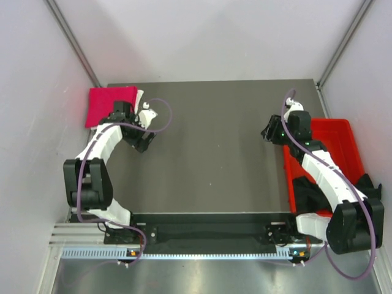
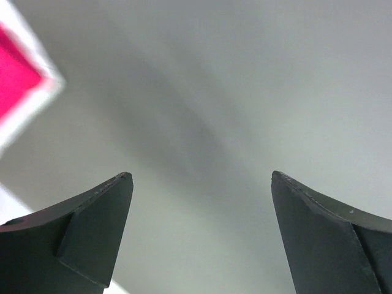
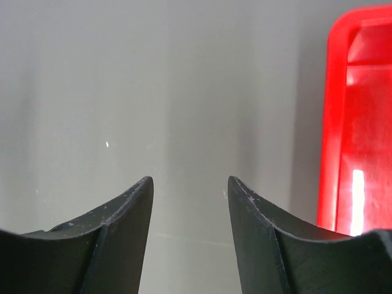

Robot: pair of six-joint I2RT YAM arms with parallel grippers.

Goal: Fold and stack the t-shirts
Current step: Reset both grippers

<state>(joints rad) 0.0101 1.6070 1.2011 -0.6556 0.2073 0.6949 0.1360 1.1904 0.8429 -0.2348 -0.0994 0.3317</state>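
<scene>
Tabletop (image 1: 214, 153) overhead holds pink t-shirt (image 1: 103, 104); wrist views show left gripper (image 2: 202, 177), right gripper (image 3: 190, 179) spread.

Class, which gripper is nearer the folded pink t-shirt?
Left. The left gripper is beside the pink t-shirt at the far-left corner; the right gripper is across the table, by the red bin.

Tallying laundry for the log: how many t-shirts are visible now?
3. A folded magenta t-shirt lies at the far left corner of the table, a white t-shirt peeking from beneath it; a black t-shirt is bunched in the red bin, which may hide more.
</scene>
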